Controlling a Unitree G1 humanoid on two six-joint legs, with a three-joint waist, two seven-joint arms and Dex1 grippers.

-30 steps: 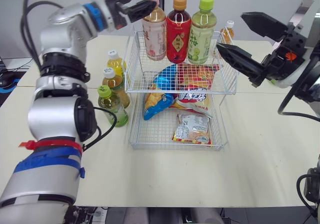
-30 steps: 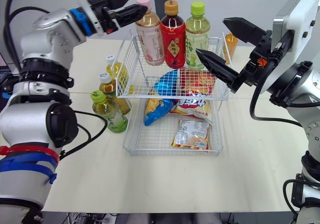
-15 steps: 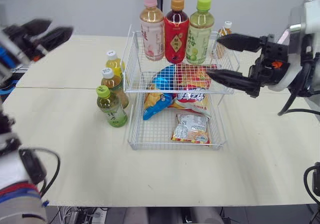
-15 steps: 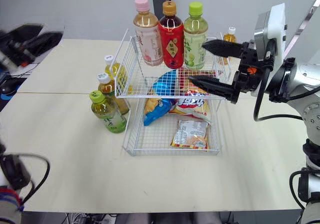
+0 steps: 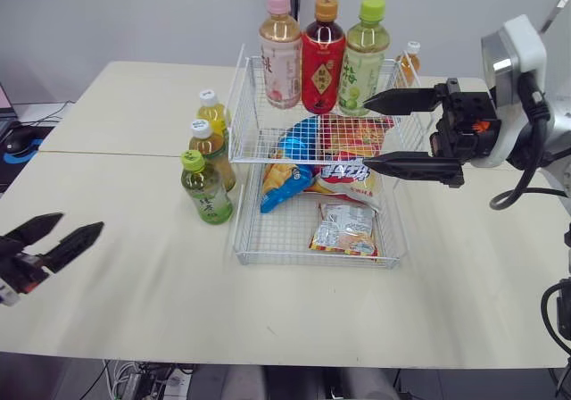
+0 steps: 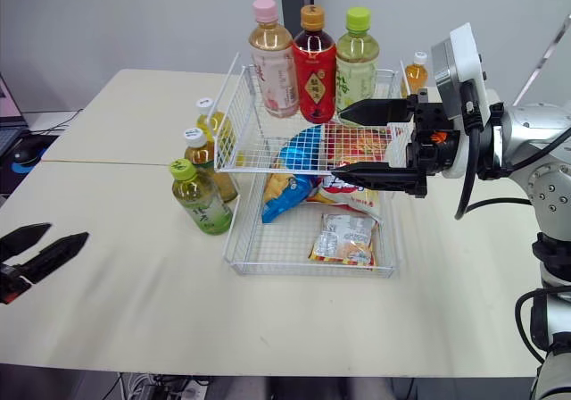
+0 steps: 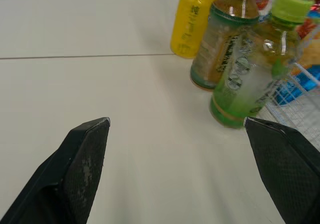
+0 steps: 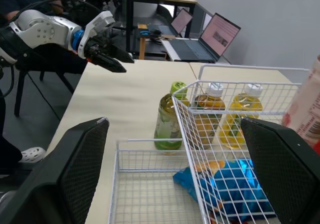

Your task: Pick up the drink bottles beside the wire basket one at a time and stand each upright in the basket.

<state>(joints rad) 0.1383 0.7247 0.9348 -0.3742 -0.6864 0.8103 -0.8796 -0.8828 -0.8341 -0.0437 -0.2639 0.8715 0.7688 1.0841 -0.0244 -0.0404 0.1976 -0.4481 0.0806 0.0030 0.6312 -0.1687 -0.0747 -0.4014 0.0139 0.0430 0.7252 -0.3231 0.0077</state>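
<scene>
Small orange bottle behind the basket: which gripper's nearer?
Right. The right gripper is just in front of the small orange bottle; the left gripper is far off at the near-left table edge.

Head pair downward, wrists share bottles (image 7: 244,76)

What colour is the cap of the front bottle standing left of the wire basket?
Lime green cap, clearest in the left wrist view.

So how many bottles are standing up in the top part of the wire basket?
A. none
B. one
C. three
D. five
C: three stand side by side in the top tier of the wire basket: the pink-capped bottle, the orange-capped bottle and the green-capped bottle.
</scene>
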